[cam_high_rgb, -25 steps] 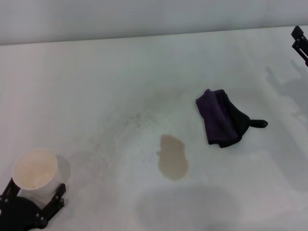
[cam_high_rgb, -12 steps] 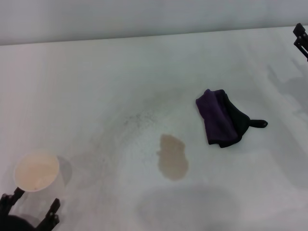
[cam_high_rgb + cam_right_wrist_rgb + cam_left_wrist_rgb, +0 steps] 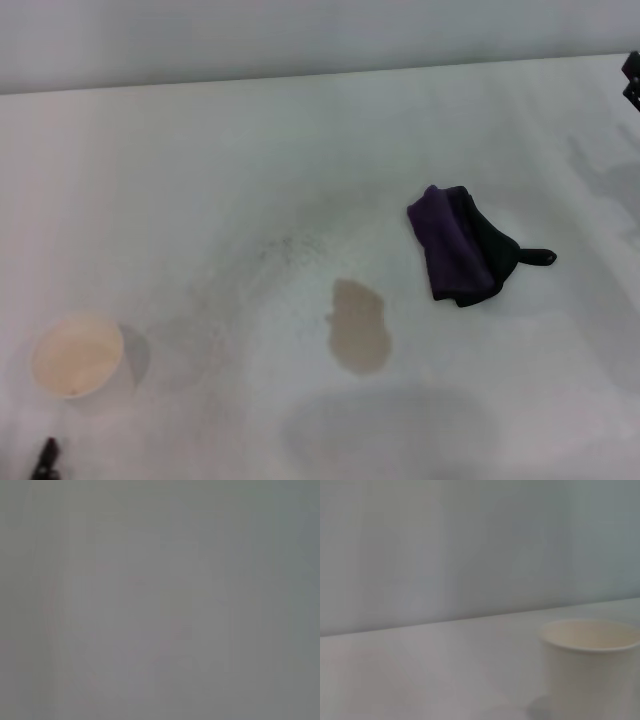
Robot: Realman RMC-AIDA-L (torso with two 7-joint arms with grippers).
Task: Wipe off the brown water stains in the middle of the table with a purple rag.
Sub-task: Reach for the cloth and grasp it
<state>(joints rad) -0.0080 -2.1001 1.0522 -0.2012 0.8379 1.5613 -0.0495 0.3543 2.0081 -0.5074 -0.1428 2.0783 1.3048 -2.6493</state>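
Note:
The brown water stain (image 3: 358, 326) is a tan oval mark in the middle of the white table (image 3: 200, 180). The purple rag (image 3: 465, 246) lies crumpled to its right, dark purple with a black part and a short black tab, touched by nothing. My left gripper (image 3: 44, 461) shows only as a black tip at the bottom left edge, below the paper cup. My right gripper (image 3: 632, 78) shows only as a black bit at the far right edge, well away from the rag. The right wrist view shows only plain grey.
A white paper cup (image 3: 77, 355) stands upright at the front left of the table; it also shows in the left wrist view (image 3: 592, 667). Faint grey speckles (image 3: 285, 248) lie above the stain. A grey wall (image 3: 300, 35) runs behind the table's far edge.
My left gripper has drawn back from the paper cup, almost out of the picture; the cup stays standing. My right gripper has drawn further off the right edge.

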